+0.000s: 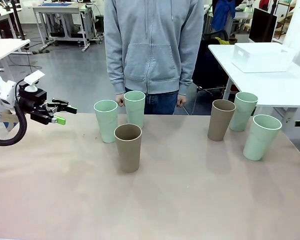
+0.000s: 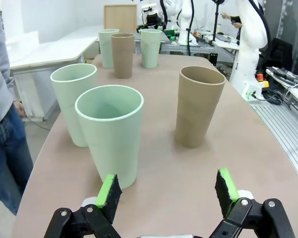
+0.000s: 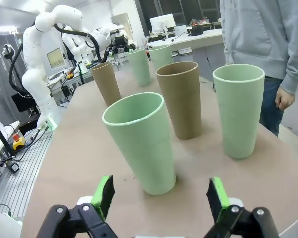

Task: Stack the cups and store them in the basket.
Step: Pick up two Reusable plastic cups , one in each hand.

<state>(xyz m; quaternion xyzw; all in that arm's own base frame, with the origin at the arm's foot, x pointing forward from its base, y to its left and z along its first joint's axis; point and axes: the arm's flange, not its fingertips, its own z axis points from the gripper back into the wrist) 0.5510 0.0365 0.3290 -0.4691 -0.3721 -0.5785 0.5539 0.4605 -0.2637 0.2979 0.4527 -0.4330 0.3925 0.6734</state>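
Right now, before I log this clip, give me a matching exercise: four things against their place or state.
1 left gripper
2 nearer brown cup
3 farther brown cup
4 basket

A on the side table
B work table, left half
C open, empty
D work table, right half

Pairs: 1-C, 2-B, 3-D, 4-A

The mint green cups (image 1: 106, 122) and tan cups (image 1: 128, 150) are matt and smooth. The tabletop (image 1: 155, 205) is a smooth, dull pinkish-brown. Far right, the white basket (image 1: 262, 59) looks like smooth plastic. The person's grey hoodie (image 1: 152, 45) is soft cloth and the jeans (image 1: 160, 102) are denim. The left gripper (image 2: 167, 192) is black and slightly glossy, its pads (image 2: 108, 191) green and rubbery.
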